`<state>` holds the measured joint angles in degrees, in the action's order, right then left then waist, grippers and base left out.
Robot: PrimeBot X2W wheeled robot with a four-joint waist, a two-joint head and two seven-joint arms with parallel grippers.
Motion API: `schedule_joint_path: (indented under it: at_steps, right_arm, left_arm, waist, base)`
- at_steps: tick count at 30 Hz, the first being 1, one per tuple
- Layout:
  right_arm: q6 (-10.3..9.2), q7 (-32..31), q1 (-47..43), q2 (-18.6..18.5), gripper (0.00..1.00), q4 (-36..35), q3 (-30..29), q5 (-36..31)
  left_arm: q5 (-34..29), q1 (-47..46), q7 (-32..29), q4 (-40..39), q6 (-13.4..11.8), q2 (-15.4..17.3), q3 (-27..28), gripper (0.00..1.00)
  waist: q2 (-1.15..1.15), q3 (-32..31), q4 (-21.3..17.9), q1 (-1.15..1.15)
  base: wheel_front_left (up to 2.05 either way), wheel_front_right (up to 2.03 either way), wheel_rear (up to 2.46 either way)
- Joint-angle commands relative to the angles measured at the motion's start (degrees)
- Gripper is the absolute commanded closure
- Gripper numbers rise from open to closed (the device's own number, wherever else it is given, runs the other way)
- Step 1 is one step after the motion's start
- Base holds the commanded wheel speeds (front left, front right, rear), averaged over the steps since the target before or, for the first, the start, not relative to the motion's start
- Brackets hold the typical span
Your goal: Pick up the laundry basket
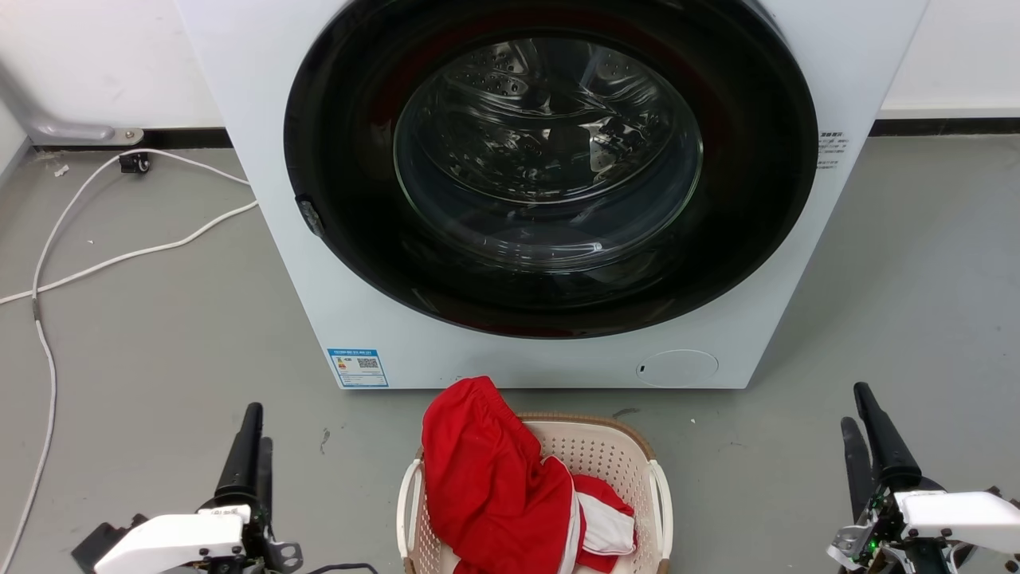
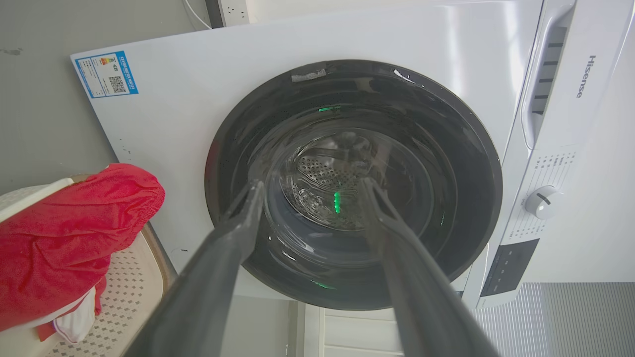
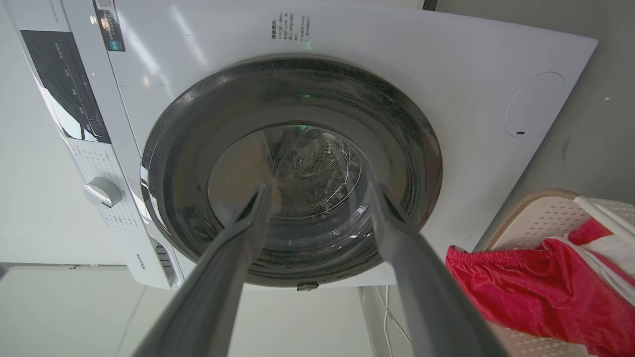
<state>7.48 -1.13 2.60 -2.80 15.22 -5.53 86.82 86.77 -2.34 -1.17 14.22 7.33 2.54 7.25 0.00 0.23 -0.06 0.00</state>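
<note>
Laundry basket (image 1: 610, 454) is sitting on the grey floor (image 1: 159, 343) just in front of the washer (image 1: 558, 363), whose round glass door (image 1: 550, 159) is facing us. A red garment (image 1: 486, 486) is lying in the basket and spilling over its brown rim on the washer side. We are holding our left gripper (image 1: 259, 426) high out to the basket's left and our right gripper (image 1: 854, 405) high out to its right, each well apart from the white side handles. In both wrist views the two dark fingers are standing clearly spread, gripping nothing and pointing toward the washer door. A white cable (image 1: 119, 255) is trailing across the floor at the far left.
</note>
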Motion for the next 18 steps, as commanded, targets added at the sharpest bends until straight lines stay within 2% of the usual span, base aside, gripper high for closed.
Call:
schedule_joint_path:
  at_steps: [1,4,5,14,17,18]
  right_arm:
    - [0.01,0.5,1.0,-0.2,0.00,-1.2,-0.3,-1.4]
    - [0.01,1.2,1.2,-0.2,0.00,-1.7,-0.5,-4.2]
    - [0.01,1.9,1.3,-0.2,0.00,-2.2,-0.8,-8.6]
    - [0.01,3.9,1.6,-0.2,0.00,-5.0,-1.8,-20.9]
    - [0.01,4.4,1.7,-0.2,0.00,-6.6,-1.7,-25.8]
    - [0.01,5.0,1.5,-0.2,0.00,-8.2,-1.0,-31.0]
  left_arm:
    - [-1.3,-0.3,0.5,-1.1,0.0,0.2,0.6,0.00]
    - [-3.5,-0.4,1.2,-1.2,-0.2,0.2,1.8,0.00]
    - [-5.3,-0.5,1.9,-1.7,-0.8,0.2,2.6,0.00]
    - [-13.7,-0.2,3.9,-6.0,-2.4,0.2,4.1,0.00]
    - [-17.3,0.1,4.5,-8.2,-3.7,0.3,4.2,0.00]
    - [-20.8,0.4,5.1,-10.4,-4.9,0.3,3.6,0.00]
  waist:
    - [0.00,0.0,0.0,0.00]
    - [0.00,0.0,0.0,0.00]
    - [0.00,0.0,0.0,0.00]
    - [0.00,0.1,0.1,0.00]
    - [0.00,0.2,0.1,0.00]
    - [0.00,0.2,0.1,0.00]
  base:
    - [0.00,0.00,0.00]
    - [0.00,0.00,0.00]
    - [0.00,0.00,0.00]
    - [0.00,0.00,0.00]
    - [0.00,0.00,0.00]
    - [0.00,0.00,0.00]
